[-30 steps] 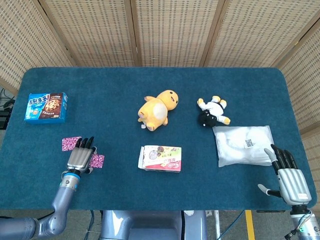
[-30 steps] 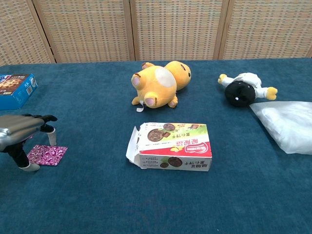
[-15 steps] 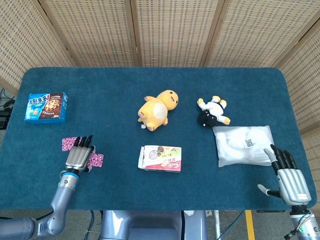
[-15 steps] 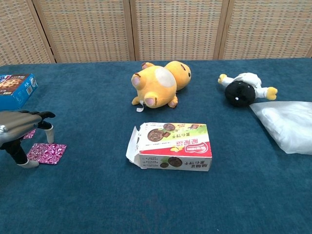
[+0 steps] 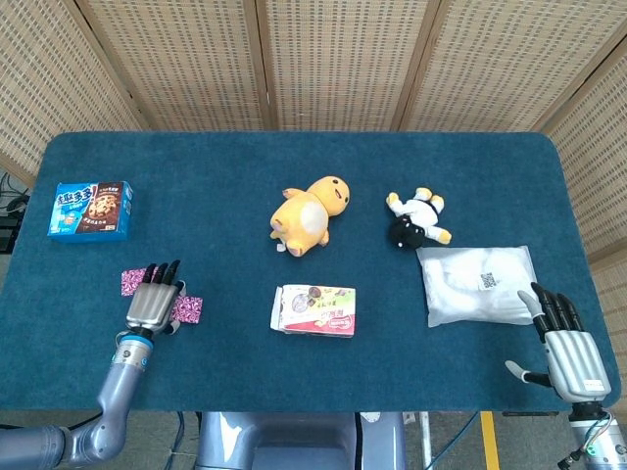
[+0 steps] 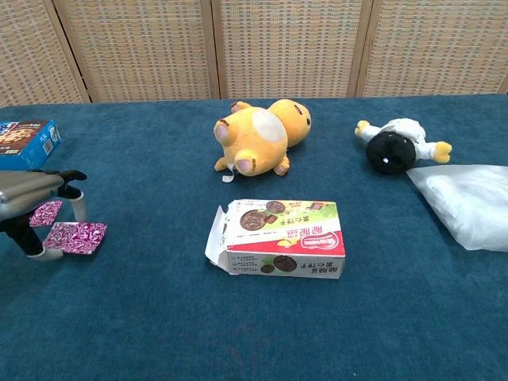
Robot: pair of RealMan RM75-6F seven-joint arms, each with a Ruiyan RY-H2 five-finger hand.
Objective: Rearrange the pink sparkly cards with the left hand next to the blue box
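Note:
Two pink sparkly cards are at the front left of the blue cloth, the nearer one tilted and raised a little. One card (image 5: 187, 308) (image 6: 75, 236) sits just right of my left hand (image 5: 153, 304) (image 6: 30, 190). The other card (image 5: 133, 281) (image 6: 44, 213) peeks out beyond the fingertips. The hand arches over the cards with its fingers pointing down; a fingertip (image 6: 79, 215) touches the nearer card's far edge and lifts it slightly. The blue box (image 5: 91, 210) (image 6: 28, 143) rests further back on the left, apart from the cards. My right hand (image 5: 564, 340) hovers at the front right with its fingers spread and nothing in it.
A yellow plush (image 5: 310, 213) lies mid-table, with a black-and-white plush (image 5: 416, 220) to its right. A torn snack carton (image 5: 314, 309) (image 6: 278, 236) lies in front of them. A white plastic bag (image 5: 478, 284) sits just beyond my right hand.
My left hand has risen a little, and the nearer pink card has tilted up with it. The right hand has stayed still.

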